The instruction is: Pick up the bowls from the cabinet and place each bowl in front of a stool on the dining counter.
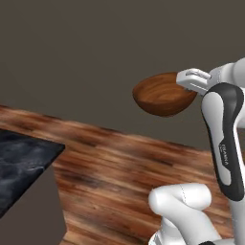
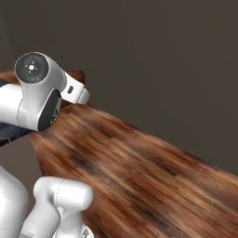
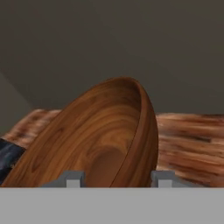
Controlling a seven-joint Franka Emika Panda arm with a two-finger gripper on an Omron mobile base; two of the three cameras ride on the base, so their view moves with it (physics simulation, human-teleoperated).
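Reads as a home kitchen, rendered. Cues: corner of a black white-veined marble counter (image 1: pixel 21 160) on a taupe base at the left edge, wood plank floor (image 2: pixel 139 176) running across, plain dark grey-brown wall (image 1: pixel 95 48) behind, and a glossy wooden bowl (image 1: pixel 160 95) as tableware.

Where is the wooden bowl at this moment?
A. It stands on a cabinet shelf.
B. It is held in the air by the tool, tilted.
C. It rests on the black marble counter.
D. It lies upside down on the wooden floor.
B: the wooden bowl hangs tilted above the wooden floor, its rim gripped by the tool, apart from the black marble counter.
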